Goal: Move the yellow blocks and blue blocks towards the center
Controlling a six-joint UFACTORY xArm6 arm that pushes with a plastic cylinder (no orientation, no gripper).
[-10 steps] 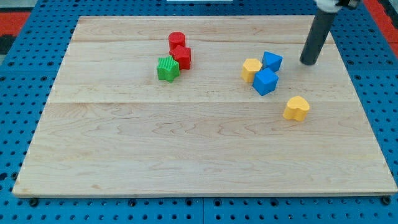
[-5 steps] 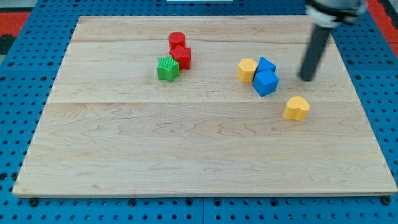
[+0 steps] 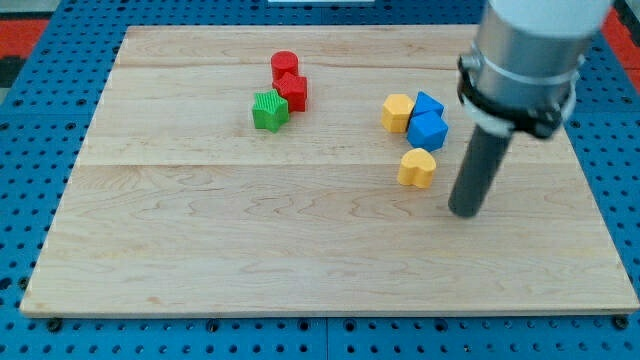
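A yellow hexagonal block (image 3: 398, 112) sits right of centre, touching two blue blocks (image 3: 428, 104) (image 3: 427, 131) on its right. A yellow heart-shaped block (image 3: 417, 168) lies just below the lower blue block. My tip (image 3: 464, 212) rests on the board to the right of and slightly below the yellow heart block, a short gap away from it. The arm's grey body hangs over the upper right of the board.
A red cylinder (image 3: 284, 64), a red block (image 3: 293, 92) and a green block (image 3: 269, 110) cluster at the upper middle-left. The wooden board (image 3: 200, 250) lies on a blue pegboard.
My tip moved down and left from the upper right. The yellow heart block slid left to sit under the blue blocks. The yellow hexagon and upper blue block shifted slightly left.
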